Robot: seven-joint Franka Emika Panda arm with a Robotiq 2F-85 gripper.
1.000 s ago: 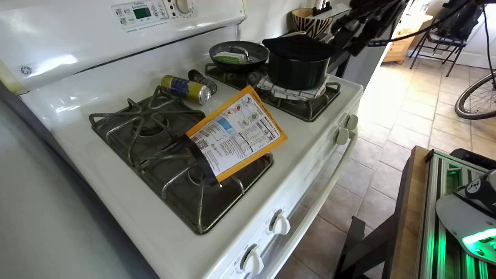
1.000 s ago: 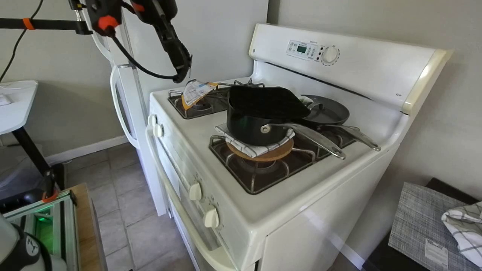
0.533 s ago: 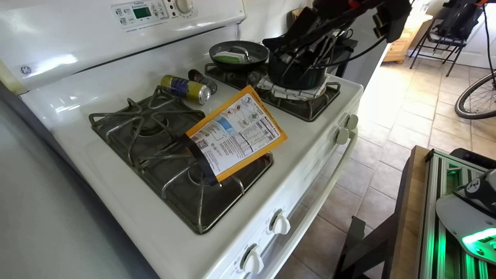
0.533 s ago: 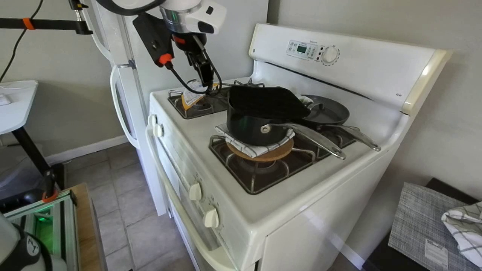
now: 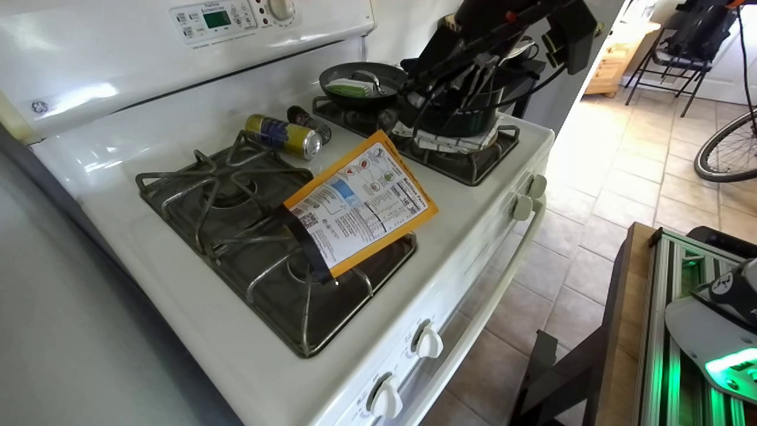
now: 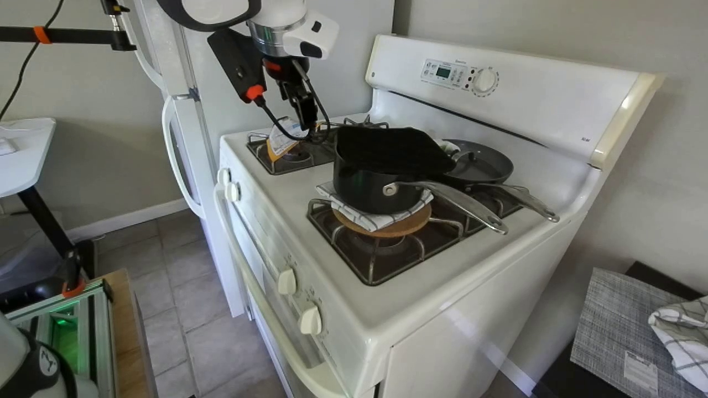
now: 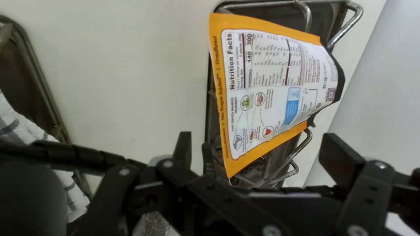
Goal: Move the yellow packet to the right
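Note:
The yellow packet (image 5: pixel 366 207) has an orange-yellow border, a white printed panel and a black end. It lies tilted across the front burner grate, its yellow end reaching over the bare stovetop. It also shows in the other exterior view (image 6: pixel 286 135), partly behind my gripper's cable, and in the wrist view (image 7: pixel 272 82). My gripper (image 7: pixel 262 154) is open and empty in the wrist view, its fingers wide apart. The packet's near corner shows beyond the gap between them, and no finger is seen touching it. In an exterior view the gripper (image 6: pixel 311 126) hangs above the stove near the packet.
A dark pot (image 6: pixel 370 188) stands on a checked cloth (image 6: pixel 381 218), its handle pointing outward. A pan (image 5: pixel 364 89) with a green-and-white item is behind it. A yellowish can (image 5: pixel 282 136) and a dark bottle (image 5: pixel 309 123) lie near the back. Raised grates (image 5: pixel 222 183) surround the burners.
The arm has swung in over the stove and come lower, passing in front of the pot in an exterior view. In the last half second it moved only a little. The packet has not moved.

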